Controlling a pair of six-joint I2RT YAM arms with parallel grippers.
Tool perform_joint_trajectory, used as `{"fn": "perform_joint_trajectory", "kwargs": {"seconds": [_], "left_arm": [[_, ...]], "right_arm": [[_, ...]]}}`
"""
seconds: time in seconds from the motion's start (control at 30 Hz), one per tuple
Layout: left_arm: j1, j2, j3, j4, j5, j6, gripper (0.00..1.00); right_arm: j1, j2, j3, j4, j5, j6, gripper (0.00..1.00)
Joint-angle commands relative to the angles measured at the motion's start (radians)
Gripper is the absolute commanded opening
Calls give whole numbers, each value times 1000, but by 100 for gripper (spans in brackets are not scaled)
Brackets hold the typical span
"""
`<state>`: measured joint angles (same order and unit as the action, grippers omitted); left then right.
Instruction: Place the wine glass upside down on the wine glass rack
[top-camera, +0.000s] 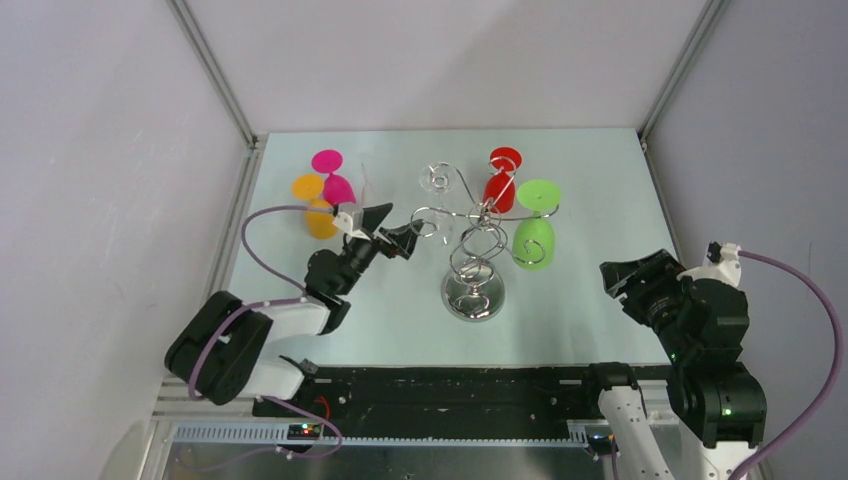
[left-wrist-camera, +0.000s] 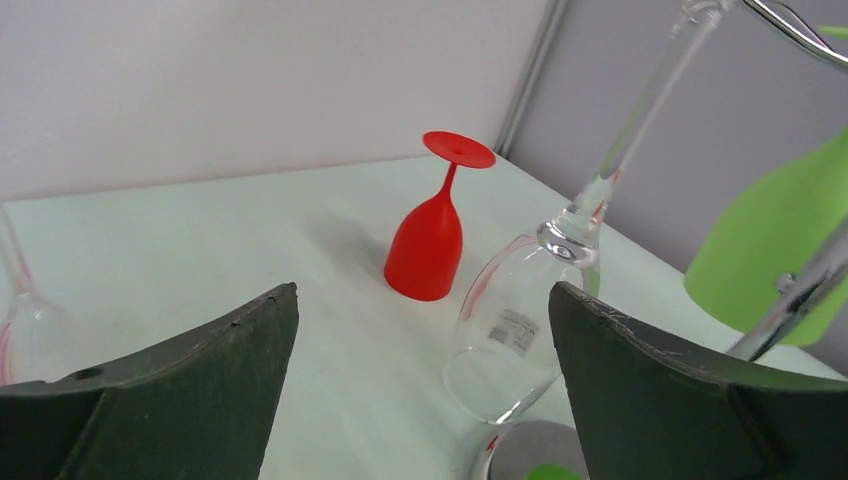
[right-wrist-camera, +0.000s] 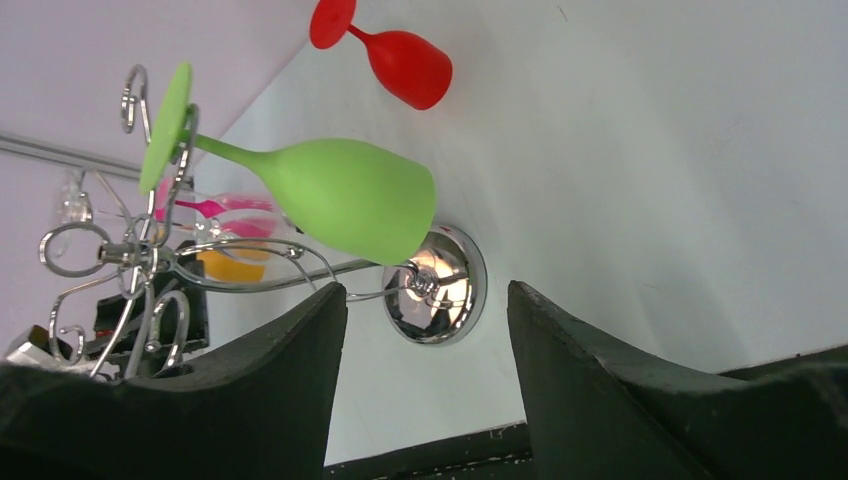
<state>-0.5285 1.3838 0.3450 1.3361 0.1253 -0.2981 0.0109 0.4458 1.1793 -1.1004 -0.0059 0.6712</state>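
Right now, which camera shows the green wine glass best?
The right wrist view: the green wine glass shows whole, hanging from the rack. The top view foreshortens it; the left wrist view catches only part of its bowl.

Light: we see it bright, even.
Shadow: faint, at 9 o'clock of the red glass.
Glare: mirrored base of the wine glass rack.

Black-and-white jointed arms, looping purple cables, dark curved gripper fingers, small green indicator light
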Motion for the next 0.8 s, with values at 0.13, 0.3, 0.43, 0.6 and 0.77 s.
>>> {"fn": "perform_joint_trajectory", "kwargs": {"seconds": [0.13, 0.3, 0.43, 0.6, 0.77], "left_arm": [[24, -213, 187, -523, -220, -53, 99], [33, -282, 286, -718, -292, -91, 98], [55, -327, 312, -770, -331, -167, 97], [99, -364, 330, -816, -352, -306, 100], [165, -373, 373, -904, -365, -455, 100]], "right_arm": [[-2, -24, -32, 11, -9, -13, 65], [-3, -24, -34, 12, -11, -13, 66], [-3, -31, -38, 10, -13, -15, 66], [-2, -45, -41, 4, -8, -19, 66], [-2, -48, -40, 3, -14, -16, 66]]}}
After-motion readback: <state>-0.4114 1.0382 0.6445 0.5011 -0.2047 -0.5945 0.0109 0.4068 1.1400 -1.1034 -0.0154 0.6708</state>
